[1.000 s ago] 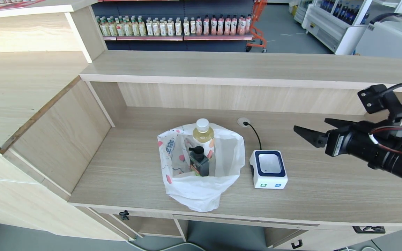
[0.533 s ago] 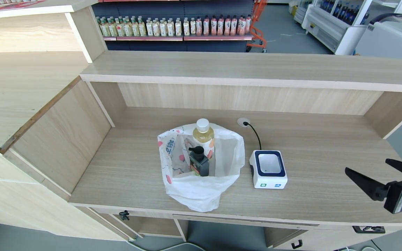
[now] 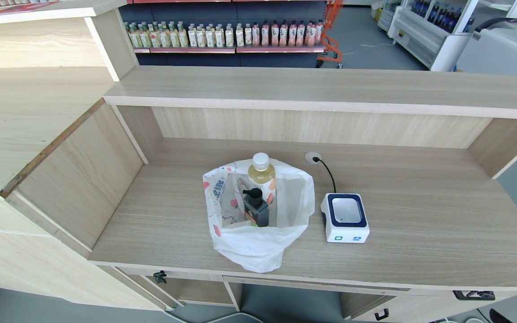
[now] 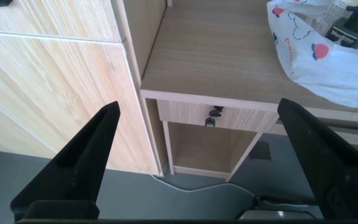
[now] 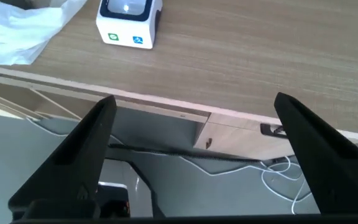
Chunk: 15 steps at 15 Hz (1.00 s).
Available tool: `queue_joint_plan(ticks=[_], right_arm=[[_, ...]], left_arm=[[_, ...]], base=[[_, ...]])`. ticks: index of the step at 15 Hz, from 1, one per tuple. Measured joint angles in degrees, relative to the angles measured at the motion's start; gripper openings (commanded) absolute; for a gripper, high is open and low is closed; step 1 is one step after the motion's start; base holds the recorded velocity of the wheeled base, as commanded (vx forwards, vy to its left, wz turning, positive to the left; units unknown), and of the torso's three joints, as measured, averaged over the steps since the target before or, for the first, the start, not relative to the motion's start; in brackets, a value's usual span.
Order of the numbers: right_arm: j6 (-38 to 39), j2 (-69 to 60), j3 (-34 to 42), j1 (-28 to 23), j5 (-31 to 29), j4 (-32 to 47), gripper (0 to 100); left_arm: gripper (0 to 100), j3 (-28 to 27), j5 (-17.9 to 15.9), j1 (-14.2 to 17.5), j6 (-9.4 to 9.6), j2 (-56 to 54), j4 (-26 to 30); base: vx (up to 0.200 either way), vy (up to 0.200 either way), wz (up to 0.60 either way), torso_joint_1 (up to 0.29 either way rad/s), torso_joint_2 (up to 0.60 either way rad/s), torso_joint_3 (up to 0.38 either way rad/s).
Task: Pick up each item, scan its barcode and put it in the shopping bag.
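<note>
You are viewing the left pincer (image 4: 197,165) with its two fingers spread wide and nothing lying between them. It is hanging higher than the top of the desk (image 4: 210,56), just off the desk's front left corner, and it is facing the open space under the desk. A small key lock (image 4: 214,116) is sitting in the desk's front panel directly ahead of this pincer. The shopping bag (image 4: 328,68) is resting on the desk, ahead of the left pincer, lower than it and off to its right, well apart from it.

The right pincer (image 5: 194,158) is also standing wide, and it is holding nothing. It is hanging higher than the desk's front edge, near the right end of the desk. The scanner (image 5: 128,22) is sitting on the desk ahead of the right pincer, lower than it and to its left. The bag is lying farther to the left, just beside the scanner and apart from it.

Inside the open bag, a white-capped bottle (image 3: 262,175) is standing upright, and a dark pump bottle (image 3: 255,206) is standing upright in front of it, touching it. A black cable (image 3: 328,172) is running from the scanner's far side to a round port in the desk
</note>
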Motion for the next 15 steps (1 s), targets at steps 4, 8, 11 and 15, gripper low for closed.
queue_joint_plan(ticks=[4,8,11,15], right_arm=[[0.0,-15.7,0.4,-2.3,0.2,13.6,100],[1.4,-25.8,0.1,-2.7,-0.4,20.8,100],[1.5,-27.6,0.2,-2.7,-0.4,21.0,100],[1.8,-29.2,0.2,-1.8,-0.5,21.1,100]], left_arm=[[100,0.0,0.0,0.0,0.00,0.0,0.0],[100,0.0,0.0,0.0,-0.01,0.0,0.0],[100,0.0,0.0,0.0,-0.01,0.0,0.0],[100,0.0,0.0,0.0,-0.12,0.0,0.0]], base=[[0.000,0.000,0.00,0.000,0.00,0.000],[0.000,0.000,0.00,0.000,0.00,0.000],[0.000,0.000,0.00,0.000,0.00,0.000],[0.000,0.000,0.00,0.000,0.00,0.000]])
